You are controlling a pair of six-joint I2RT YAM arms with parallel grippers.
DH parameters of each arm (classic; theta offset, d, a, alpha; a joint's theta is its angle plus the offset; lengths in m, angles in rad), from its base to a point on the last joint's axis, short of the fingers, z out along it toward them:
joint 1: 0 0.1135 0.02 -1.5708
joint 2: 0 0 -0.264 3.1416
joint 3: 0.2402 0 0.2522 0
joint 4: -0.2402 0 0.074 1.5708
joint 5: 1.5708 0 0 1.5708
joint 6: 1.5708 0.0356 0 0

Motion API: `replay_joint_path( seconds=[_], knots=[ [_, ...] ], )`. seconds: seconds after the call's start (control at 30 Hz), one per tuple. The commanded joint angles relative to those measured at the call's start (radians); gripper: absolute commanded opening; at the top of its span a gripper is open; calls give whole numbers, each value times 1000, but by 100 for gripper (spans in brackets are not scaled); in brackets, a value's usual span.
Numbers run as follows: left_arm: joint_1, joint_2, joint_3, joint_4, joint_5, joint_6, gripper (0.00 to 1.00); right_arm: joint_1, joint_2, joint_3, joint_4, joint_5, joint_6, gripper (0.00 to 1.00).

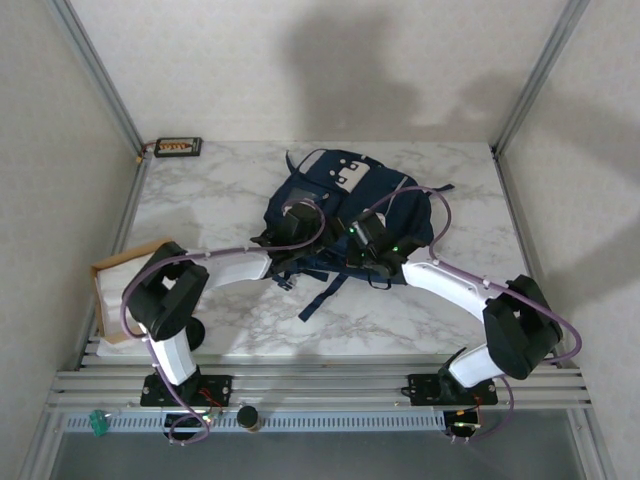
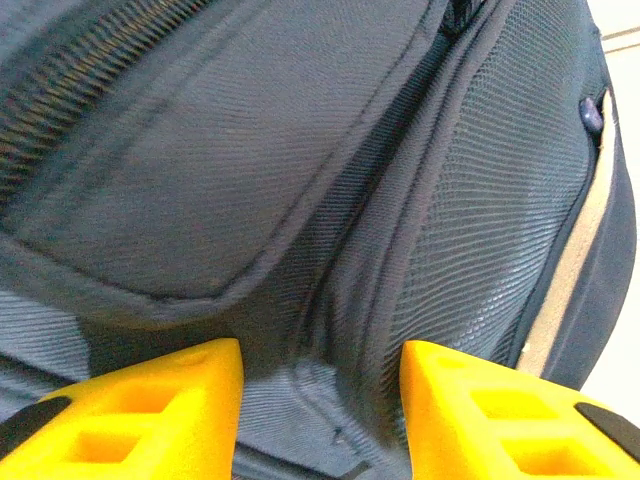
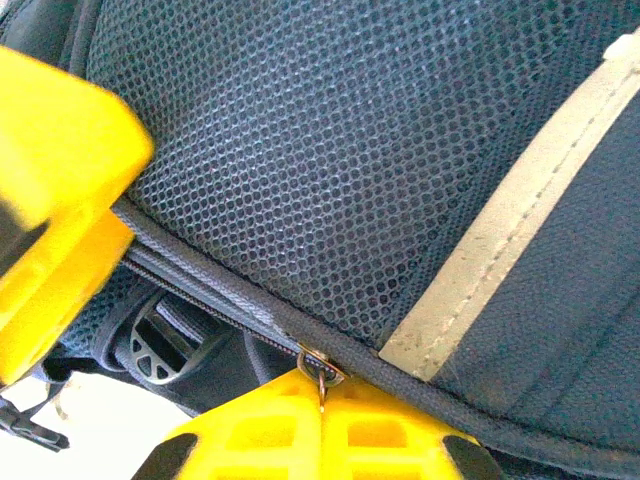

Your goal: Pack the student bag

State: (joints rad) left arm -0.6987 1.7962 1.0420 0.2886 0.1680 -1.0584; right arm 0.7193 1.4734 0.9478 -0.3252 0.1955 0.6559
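Right pincer (image 3: 320,405) is pinched tight on the zipper pull (image 3: 322,370) at the near edge of the student bag (image 1: 385,195), mid-bench (image 1: 200,200); the zip track (image 3: 200,300) runs off leftward in its wrist view. Left pincer (image 2: 320,400), jaws apart, straddles a fabric fold (image 2: 335,300) alongside
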Motion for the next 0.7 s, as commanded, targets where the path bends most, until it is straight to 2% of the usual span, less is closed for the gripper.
replay_joint_path(
  seconds=[0.0,0.1,0.23,0.4,0.67],
  knots=[
    [-27,37,67,55,-26,-62,43,-12,-30,-12,28,-19,-39,0],
    [-31,61,72,93,-26,-107,36,-16,-33,-14,23,-17,-43,0],
    [-32,62,79,64,-102,-114,24,-20,-42,-14,-4,12,-34,0],
    [-8,36,89,-13,-182,-65,2,-63,-82,-35,-47,48,-30,0],
    [45,-53,42,-124,-257,13,0,-112,-183,-63,-160,63,-62,0]
  ],
)
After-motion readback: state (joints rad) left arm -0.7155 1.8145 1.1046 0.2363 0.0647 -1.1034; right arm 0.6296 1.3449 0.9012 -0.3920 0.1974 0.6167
